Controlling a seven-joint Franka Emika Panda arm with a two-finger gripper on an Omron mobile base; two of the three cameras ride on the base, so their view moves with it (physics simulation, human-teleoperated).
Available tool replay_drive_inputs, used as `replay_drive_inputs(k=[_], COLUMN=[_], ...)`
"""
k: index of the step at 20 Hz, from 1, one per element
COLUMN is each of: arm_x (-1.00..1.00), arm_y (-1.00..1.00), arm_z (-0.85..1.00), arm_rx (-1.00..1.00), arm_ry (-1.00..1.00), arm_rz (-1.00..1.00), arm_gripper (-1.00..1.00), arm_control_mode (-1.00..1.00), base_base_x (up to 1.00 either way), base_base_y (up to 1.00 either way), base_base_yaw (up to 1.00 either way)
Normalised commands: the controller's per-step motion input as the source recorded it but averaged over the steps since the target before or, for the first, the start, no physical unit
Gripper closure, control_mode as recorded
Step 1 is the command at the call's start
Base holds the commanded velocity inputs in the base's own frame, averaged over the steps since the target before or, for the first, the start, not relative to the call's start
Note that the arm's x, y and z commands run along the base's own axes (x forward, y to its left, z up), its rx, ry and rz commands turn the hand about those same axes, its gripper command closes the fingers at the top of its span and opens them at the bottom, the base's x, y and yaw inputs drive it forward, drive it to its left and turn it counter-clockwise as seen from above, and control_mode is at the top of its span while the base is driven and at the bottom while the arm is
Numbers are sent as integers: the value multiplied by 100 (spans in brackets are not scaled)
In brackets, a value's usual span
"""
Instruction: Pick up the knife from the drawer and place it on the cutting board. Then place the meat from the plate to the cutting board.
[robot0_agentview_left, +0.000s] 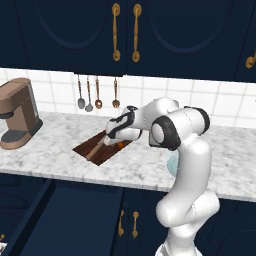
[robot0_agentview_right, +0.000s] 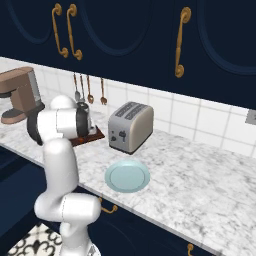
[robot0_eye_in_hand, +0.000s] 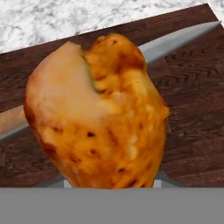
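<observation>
The gripper (robot0_agentview_left: 116, 141) pinches the meat (robot0_eye_in_hand: 98, 113), a mottled orange-brown drumstick whose long axis runs straight out from the fingers, its pale rounded end farthest from the hand. Directly beyond it lies the cutting board (robot0_eye_in_hand: 188, 87), flat dark reddish-brown wood with visible grain. Flat on that board, the knife (robot0_eye_in_hand: 179, 39) passes behind the meat, its grey blade and tan handle pointing to opposite sides.

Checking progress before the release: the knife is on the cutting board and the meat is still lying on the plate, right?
Not quite. The plate is bare in the right base view; the hand view shows the meat over the cutting board, close above the knife lying on it.
</observation>
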Motion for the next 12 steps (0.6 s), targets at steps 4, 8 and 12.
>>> replay_drive_inputs(k=[4,8,12], arm_x=[37,36,17], arm_y=[18,18,19], arm_z=[-26,-39,-34], arm_rx=[0,0,0], arm_ry=[0,0,0], arm_rz=[0,0,0], arm_gripper=[100,100,-100], arm_control_mode=[-100,-100,-100], base_base_x=[0,0,0], base_base_y=[0,0,0], base_base_yaw=[0,0,0])
